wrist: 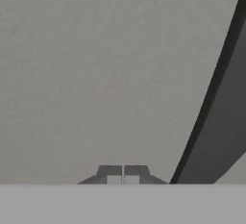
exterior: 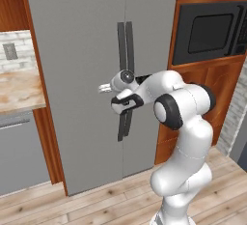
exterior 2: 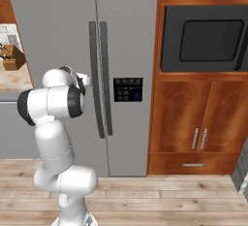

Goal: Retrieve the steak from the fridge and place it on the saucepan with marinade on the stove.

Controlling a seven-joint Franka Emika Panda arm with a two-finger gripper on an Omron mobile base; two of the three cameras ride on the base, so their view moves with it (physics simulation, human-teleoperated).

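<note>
Fridge [exterior: 87, 74] doors are standing shut, so the steak is presumably lying hidden inside. The gripper [wrist: 123, 177], fingertips pressed together on nothing, is facing the left door's grey panel just beside the dark handle [wrist: 218, 122]. Closing short of that handle is risking a pull that opens nothing.
</note>
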